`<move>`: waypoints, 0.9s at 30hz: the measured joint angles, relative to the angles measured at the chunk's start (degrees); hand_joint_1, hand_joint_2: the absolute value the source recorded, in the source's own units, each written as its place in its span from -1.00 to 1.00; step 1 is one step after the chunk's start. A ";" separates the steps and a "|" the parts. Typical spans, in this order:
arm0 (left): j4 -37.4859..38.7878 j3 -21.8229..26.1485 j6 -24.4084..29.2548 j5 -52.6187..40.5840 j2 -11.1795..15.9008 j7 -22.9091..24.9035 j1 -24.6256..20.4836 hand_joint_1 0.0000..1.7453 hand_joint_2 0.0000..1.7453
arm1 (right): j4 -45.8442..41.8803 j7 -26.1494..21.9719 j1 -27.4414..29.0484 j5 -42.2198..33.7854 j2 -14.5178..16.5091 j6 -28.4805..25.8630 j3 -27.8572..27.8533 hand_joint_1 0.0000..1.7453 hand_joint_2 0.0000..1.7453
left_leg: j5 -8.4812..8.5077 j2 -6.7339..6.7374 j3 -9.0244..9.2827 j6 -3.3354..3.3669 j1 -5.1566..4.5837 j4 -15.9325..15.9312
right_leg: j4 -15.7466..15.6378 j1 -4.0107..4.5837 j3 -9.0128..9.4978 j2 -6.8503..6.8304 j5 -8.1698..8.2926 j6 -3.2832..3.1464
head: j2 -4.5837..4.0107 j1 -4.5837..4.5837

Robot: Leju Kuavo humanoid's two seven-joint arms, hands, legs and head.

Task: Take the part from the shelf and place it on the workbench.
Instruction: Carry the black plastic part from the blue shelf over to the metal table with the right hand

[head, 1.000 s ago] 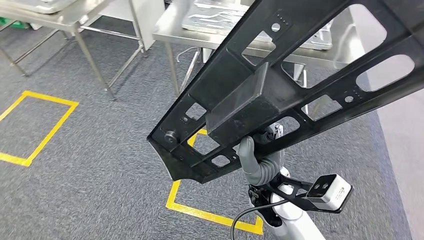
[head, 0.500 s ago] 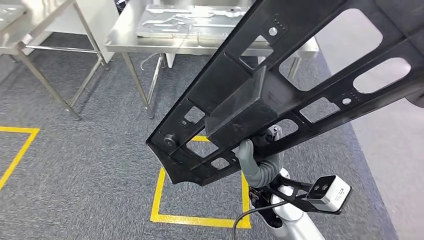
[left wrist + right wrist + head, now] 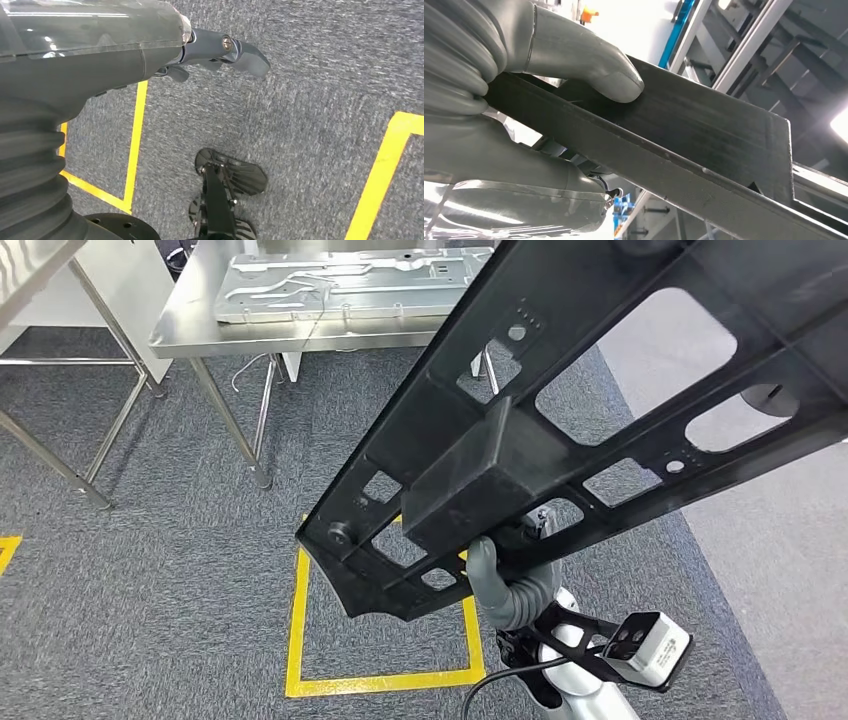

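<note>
A long black frame part (image 3: 560, 410) with cut-out windows and a boxy block stretches across the head view, tilted up to the right. My right hand (image 3: 510, 585) grips it from below near its lower end. In the right wrist view the grey thumb (image 3: 589, 65) presses on the part's flat black edge (image 3: 704, 135). The steel workbench (image 3: 200, 325) stands ahead at the upper left, carrying silver sheet-metal pieces (image 3: 340, 280). My left hand (image 3: 220, 50) hangs over the carpet, holding nothing, its dark fingers stretched out.
A yellow tape square (image 3: 300, 640) marks the grey carpet below the part. The workbench legs (image 3: 235, 430) stand just beyond it. A second steel table (image 3: 40, 260) is at the far left. A lighter floor strip (image 3: 780, 540) runs along the right.
The whole view has swung: the workbench and the yellow square have slid left and come closer. The black part stays in my right hand at about the same tilt.
</note>
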 joint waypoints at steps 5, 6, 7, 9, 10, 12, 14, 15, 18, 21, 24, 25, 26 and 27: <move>-0.02 0.11 -0.86 -0.09 0.04 -0.91 0.04 -1.00 1.00 | -1.62 0.01 1.58 0.86 0.01 0.26 -0.13 1.00 1.00 | -1.75 -0.55 -0.61 -1.61 0.29 2.21 | -0.94 0.01 0.61 0.67 -0.34 -1.82 | 0.00 -0.01; -0.03 0.15 -1.02 -0.16 0.06 -1.05 0.09 -1.00 1.00 | -1.78 0.01 1.68 0.89 0.01 0.41 -0.15 1.00 1.00 | -3.27 -1.01 -2.04 -1.75 0.38 5.28 | -1.06 -0.02 0.85 0.81 -0.43 -2.16 | 0.00 -0.01; -0.03 0.20 -1.13 -0.24 0.07 -1.15 0.18 -1.00 1.00 | -1.86 0.01 1.78 0.90 0.01 0.60 -0.17 1.00 1.00 | -5.06 -1.41 -4.04 -1.82 0.39 9.33 | -1.08 0.09 1.02 0.94 -0.57 -2.44 | 0.00 -0.01; -0.03 0.32 -1.18 -0.34 0.12 -1.27 0.42 -1.00 1.00 | -1.86 0.02 2.11 0.90 0.01 0.92 -0.24 1.00 1.00 | -7.17 -1.77 -8.03 -1.90 0.40 16.46 | -1.06 0.35 1.36 1.33 -0.84 -2.74 | 0.00 -0.01; -0.03 0.37 -1.19 -0.38 0.14 -1.29 0.50 -1.00 1.00 | -1.86 0.03 2.27 0.90 0.01 1.01 -0.28 1.00 1.00 | -6.59 -1.84 -8.84 -1.83 0.38 17.28 | -1.05 0.47 1.59 1.59 -1.01 -2.77 | 0.00 -0.01; -0.03 0.43 -1.20 -0.44 0.19 -1.33 0.55 -1.00 1.00 | -1.87 0.03 2.40 0.90 0.01 1.08 -0.38 1.00 1.00 | -2.61 -1.90 -7.26 -1.39 0.33 12.53 | -1.04 0.64 2.30 2.03 -1.47 -2.66 | 0.00 -0.01; -0.03 0.45 -1.20 -0.52 0.27 -1.35 0.51 -1.00 1.00 | -1.91 0.03 2.42 0.90 0.01 1.12 -0.50 1.00 1.00 | 0.91 -2.17 -3.75 -0.58 0.10 4.62 | -0.99 0.79 2.97 2.29 -2.06 -2.32 | 0.00 -0.01; -0.03 0.47 -1.21 -0.57 0.33 -1.36 0.45 -1.00 1.00 | -1.97 0.03 2.45 0.90 0.02 1.14 -0.55 1.00 1.00 | 1.56 -2.30 -2.50 -0.21 -0.07 1.98 | -1.00 0.82 3.14 2.40 -2.29 -2.03 | 0.00 -0.01; -0.03 0.50 -1.27 -0.73 0.46 -1.38 0.44 -1.00 1.00 | -2.20 0.02 2.64 1.02 0.02 1.16 -0.70 1.00 1.00 | 0.90 -2.42 -1.60 0.62 -0.28 0.20 | -0.43 0.85 3.29 2.57 -2.20 -0.88 | 0.01 -0.01; -0.03 0.53 -1.40 -0.93 0.50 -1.40 0.44 -1.00 1.00 | -2.34 0.01 2.66 1.17 0.01 1.17 -1.04 1.00 1.00 | 0.56 -2.38 -0.33 1.38 -0.01 -0.30 | 4.12 0.66 1.33 1.99 -4.37 0.08 | 0.01 -0.01; -0.03 0.56 -1.81 -1.08 0.52 -1.51 0.44 -1.00 1.00 | -2.34 0.02 2.92 1.43 0.01 1.16 -1.38 1.00 1.00 | -0.23 -2.24 0.39 1.61 -0.07 -0.33 | 14.87 0.35 -5.57 1.62 -8.49 0.40 | 0.00 -0.01; -0.03 0.56 -1.94 -1.14 0.52 -1.53 0.48 -1.00 1.00 | -2.33 0.03 3.05 1.51 0.00 1.16 -1.48 1.00 1.00 | -0.59 -2.22 0.75 1.56 -0.08 -0.32 | 16.34 0.28 -7.09 1.58 -8.27 0.50 | 0.00 -0.01; -0.03 0.56 -2.03 -1.19 0.52 -1.53 0.51 -1.00 1.00 | -2.33 0.03 3.14 1.55 -0.01 1.15 -1.58 1.00 1.00 | -0.99 -2.22 1.25 1.46 -0.08 -0.32 | 15.64 0.20 -7.49 1.53 -6.85 0.60 | 0.00 -0.01; -0.03 0.56 -2.09 -1.28 0.51 -1.53 0.53 -1.00 1.00 | -2.33 0.03 3.17 1.58 -0.01 1.13 -1.67 1.00 1.00 | -1.47 -2.22 1.91 1.34 -0.08 -0.32 | 12.71 0.12 -6.74 1.43 -4.42 0.67 | 0.00 -0.01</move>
